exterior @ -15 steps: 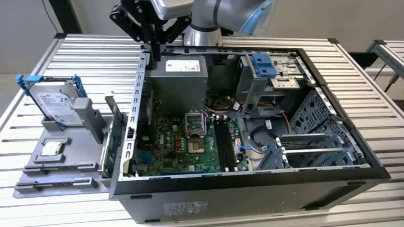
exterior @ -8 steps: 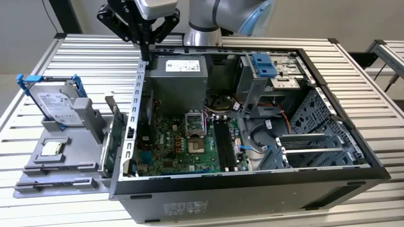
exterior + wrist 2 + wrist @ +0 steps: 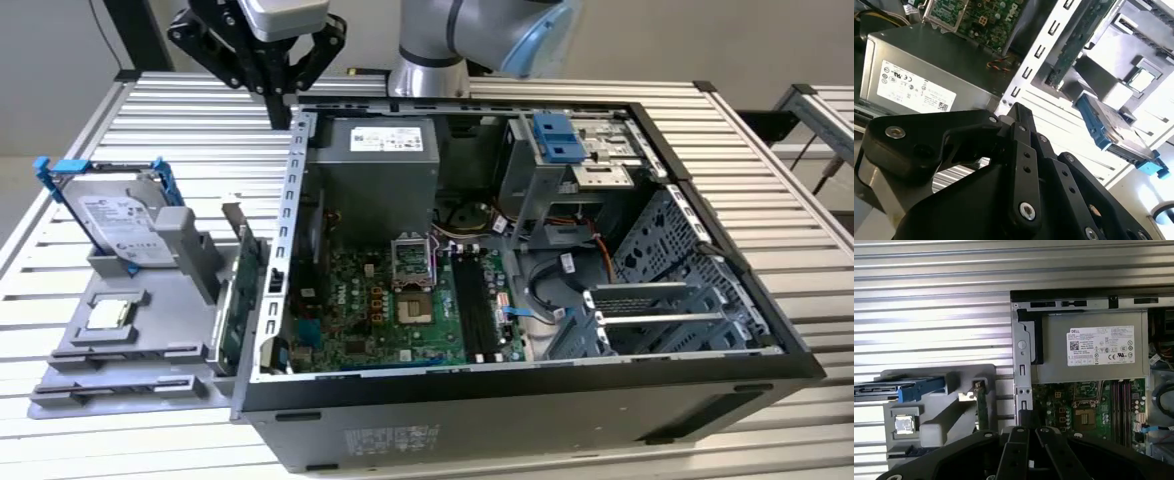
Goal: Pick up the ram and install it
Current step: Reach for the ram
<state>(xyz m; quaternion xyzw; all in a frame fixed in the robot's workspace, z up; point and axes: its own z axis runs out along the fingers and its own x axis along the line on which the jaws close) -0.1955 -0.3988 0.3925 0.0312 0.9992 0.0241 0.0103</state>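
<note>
Approach stage, seemingly: gripper, jaws together and empty, hangs well apart from the upright ram; grasping needs them spread across its edge.

Closed black gripper before grey power supply; ram stands in grey holder

Power supply label carries small print, seemingly certification marks
</note>
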